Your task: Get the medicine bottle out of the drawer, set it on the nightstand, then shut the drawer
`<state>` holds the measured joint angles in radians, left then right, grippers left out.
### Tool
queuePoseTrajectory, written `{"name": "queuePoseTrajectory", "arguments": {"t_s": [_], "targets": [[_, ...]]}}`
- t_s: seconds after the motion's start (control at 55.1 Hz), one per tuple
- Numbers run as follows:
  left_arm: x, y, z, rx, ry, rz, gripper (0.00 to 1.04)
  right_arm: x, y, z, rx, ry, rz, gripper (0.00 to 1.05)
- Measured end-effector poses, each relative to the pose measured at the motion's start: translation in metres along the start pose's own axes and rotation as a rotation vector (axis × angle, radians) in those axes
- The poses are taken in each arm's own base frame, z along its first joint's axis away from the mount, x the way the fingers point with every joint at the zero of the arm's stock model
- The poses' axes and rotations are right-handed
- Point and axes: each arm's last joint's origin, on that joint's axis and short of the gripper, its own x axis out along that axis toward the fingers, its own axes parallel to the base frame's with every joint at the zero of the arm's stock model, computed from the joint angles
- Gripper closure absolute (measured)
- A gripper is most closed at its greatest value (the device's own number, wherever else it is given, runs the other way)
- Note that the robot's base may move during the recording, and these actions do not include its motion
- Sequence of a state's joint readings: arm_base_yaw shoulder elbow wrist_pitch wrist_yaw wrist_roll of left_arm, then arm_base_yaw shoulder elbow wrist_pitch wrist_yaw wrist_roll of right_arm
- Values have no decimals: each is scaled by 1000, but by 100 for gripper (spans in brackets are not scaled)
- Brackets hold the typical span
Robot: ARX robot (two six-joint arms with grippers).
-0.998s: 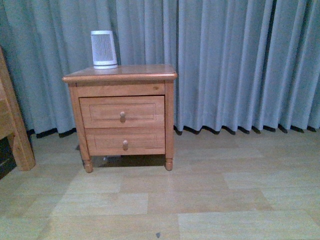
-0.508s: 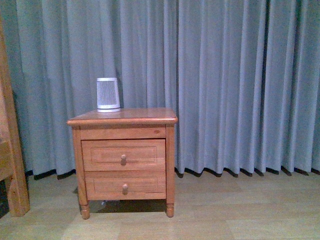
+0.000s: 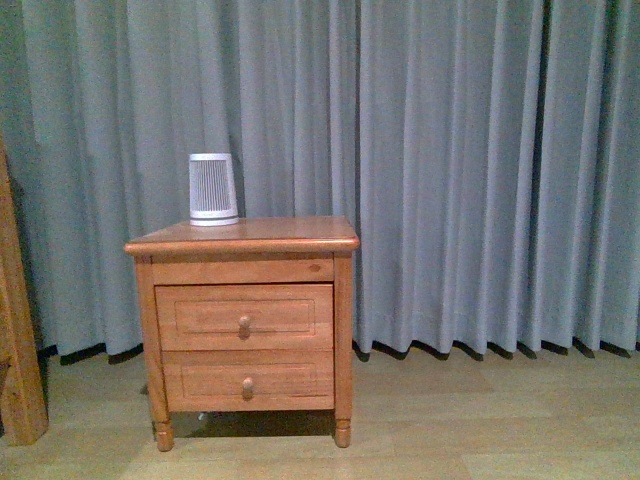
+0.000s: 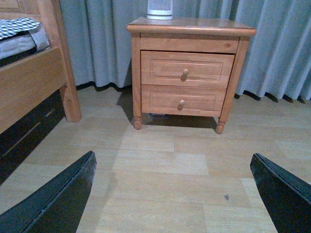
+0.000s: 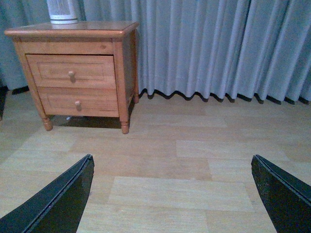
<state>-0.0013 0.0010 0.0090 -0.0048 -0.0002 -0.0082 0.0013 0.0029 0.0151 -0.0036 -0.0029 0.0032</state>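
One checkered bed cover (image 4: 19, 26) near the nightstand (image 4: 190, 44), left wrist view only

No text, label, brand, number or sign can be read in any of the three views. The nightstand (image 3: 240, 238), the white ribbed device (image 3: 213, 187) standing on its top and the grey curtain (image 3: 450, 170) behind them show only plain surfaces.
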Motion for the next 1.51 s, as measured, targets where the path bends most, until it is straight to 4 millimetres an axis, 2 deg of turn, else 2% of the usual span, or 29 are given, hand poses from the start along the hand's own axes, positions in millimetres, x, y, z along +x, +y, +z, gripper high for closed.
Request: {"name": "queuePoseTrajectory", "arguments": {"t_s": [1.234, 1.307, 1.379, 1.506], "targets": [[0, 0, 0, 0, 0, 0, 6, 0, 0, 0, 0, 0, 0, 7], [1, 0, 0, -68, 153, -94, 6, 0, 0, 0, 0, 0, -1, 7], [14, 1, 14, -209, 321, -209, 6, 0, 0, 0, 0, 0, 0, 7], [65, -2, 71, -237, 218, -244, 6, 0, 0, 0, 0, 0, -1, 7]]}}
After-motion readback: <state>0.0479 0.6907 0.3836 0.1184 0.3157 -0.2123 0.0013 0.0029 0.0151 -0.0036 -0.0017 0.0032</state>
